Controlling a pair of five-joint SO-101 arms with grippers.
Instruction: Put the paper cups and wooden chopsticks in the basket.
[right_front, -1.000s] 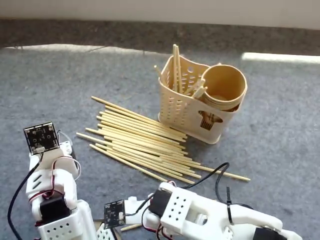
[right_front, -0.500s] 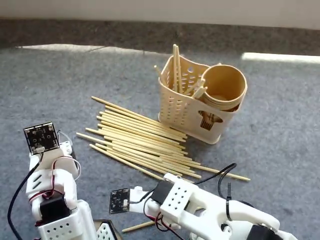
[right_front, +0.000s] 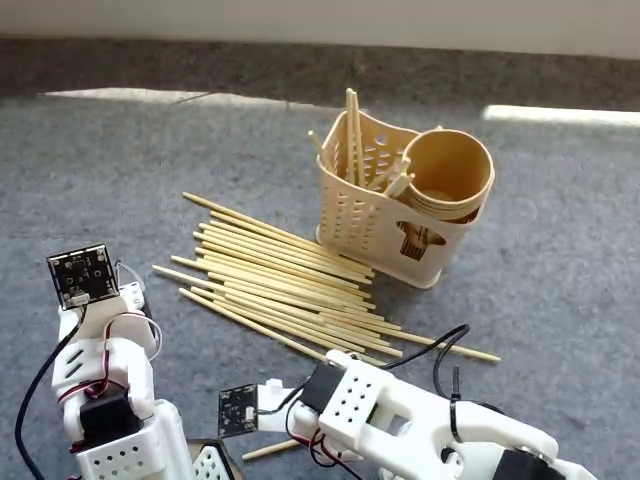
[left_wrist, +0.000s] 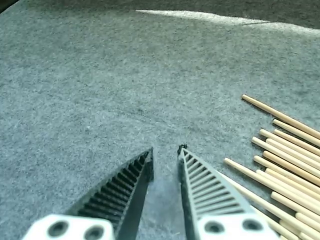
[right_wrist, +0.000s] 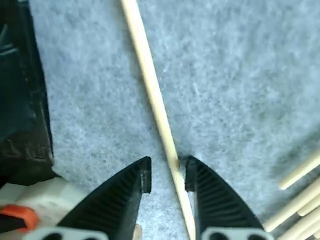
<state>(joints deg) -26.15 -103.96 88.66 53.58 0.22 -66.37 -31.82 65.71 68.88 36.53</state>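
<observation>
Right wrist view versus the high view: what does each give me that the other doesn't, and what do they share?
Right wrist view: the right gripper up close, fingers open, straddling a lone chopstick that lies flat on the carpet. High view: the basket with paper cups nested inside and upright chopsticks standing in it, plus the whole chopstick pile beside it. Shared: the lone chopstick and some ends of the pile.
</observation>
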